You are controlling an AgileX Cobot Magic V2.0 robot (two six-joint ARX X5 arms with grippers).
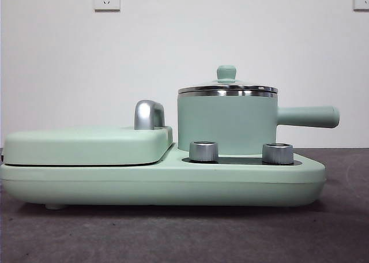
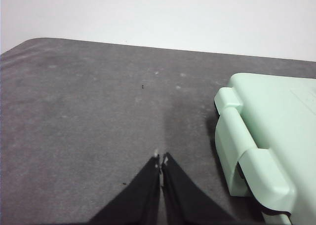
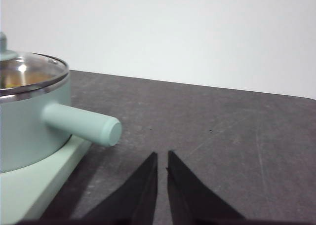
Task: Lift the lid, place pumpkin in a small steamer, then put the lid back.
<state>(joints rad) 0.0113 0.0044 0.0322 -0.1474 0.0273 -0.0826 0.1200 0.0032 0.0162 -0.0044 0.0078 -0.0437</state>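
The small steamer point(image 1: 225, 124) stands on the right half of the mint-green appliance, its long handle point(image 1: 305, 116) pointing right. The glass lid point(image 1: 228, 89) sits on its steel rim, knob up. In the right wrist view a yellow-orange shape, the pumpkin point(image 3: 22, 78), shows dimly through the lid point(image 3: 34, 69) inside the steamer point(image 3: 24, 131). My right gripper point(image 3: 162, 157) is shut and hangs over the dark table, to the side of the handle's tip point(image 3: 111, 131) and apart from it. Beside the appliance's other end, my left gripper point(image 2: 161, 158) is shut over bare table. Neither gripper shows in the front view.
The wide appliance base point(image 1: 161, 182) carries two silver knobs point(image 1: 203, 151) at its front. A flat rectangular griddle cover point(image 1: 86, 145) with a silver handle point(image 1: 149, 114) fills its left half; its corner point(image 2: 276, 116) lies near my left gripper. A white wall stands behind the grey table.
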